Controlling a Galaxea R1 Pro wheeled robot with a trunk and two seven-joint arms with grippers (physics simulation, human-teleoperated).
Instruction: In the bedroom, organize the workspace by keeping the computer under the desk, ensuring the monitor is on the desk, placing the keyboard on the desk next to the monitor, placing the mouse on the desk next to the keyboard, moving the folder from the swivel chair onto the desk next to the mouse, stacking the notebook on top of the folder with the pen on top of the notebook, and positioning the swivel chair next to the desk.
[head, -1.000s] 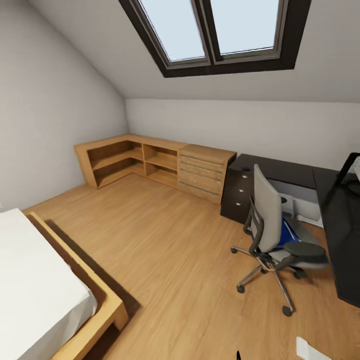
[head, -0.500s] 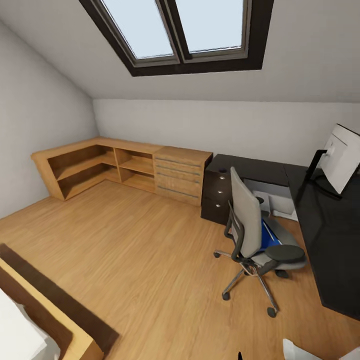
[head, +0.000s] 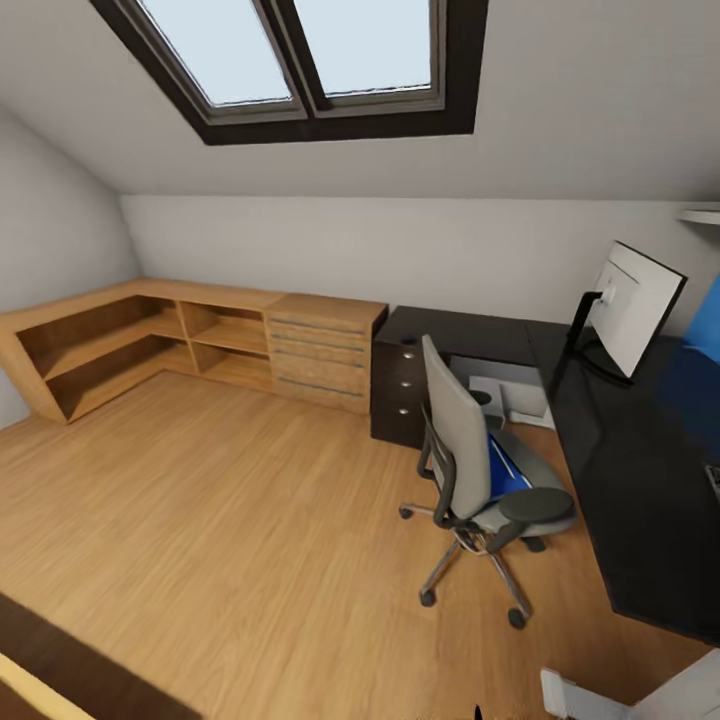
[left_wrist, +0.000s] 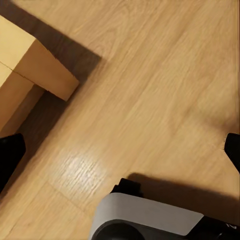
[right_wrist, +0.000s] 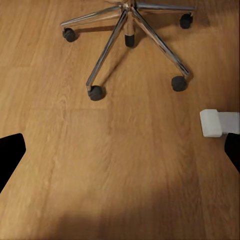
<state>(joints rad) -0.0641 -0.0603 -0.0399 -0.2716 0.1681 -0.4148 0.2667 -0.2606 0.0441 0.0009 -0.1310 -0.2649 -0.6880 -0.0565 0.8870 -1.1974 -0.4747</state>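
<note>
The bedroom floor (head: 230, 520) is bare light wood under a sloped ceiling with a skylight (head: 300, 60). Low wooden cabinets (head: 200, 340) line the far wall, well apart from both pincers. The black table (head: 640, 480) runs along the right, beyond the right pincer, its dark drawer unit (head: 397, 392) at the far end. The swivel chair (head: 470, 470) stands near the table's edge, back turned to the room; its metal star base (right_wrist: 131, 30) sits on the floor ahead of the right pincer (right_wrist: 120, 155), whose dark fingertips (right_wrist: 10, 155) are spread wide with nothing between. The monitor (head: 630, 310) stands on the table. The blue folder (head: 505, 470) lies on the chair seat. The left pincer (left_wrist: 120, 155) is spread too, over floor near a wooden bed corner (left_wrist: 35, 70)
</note>
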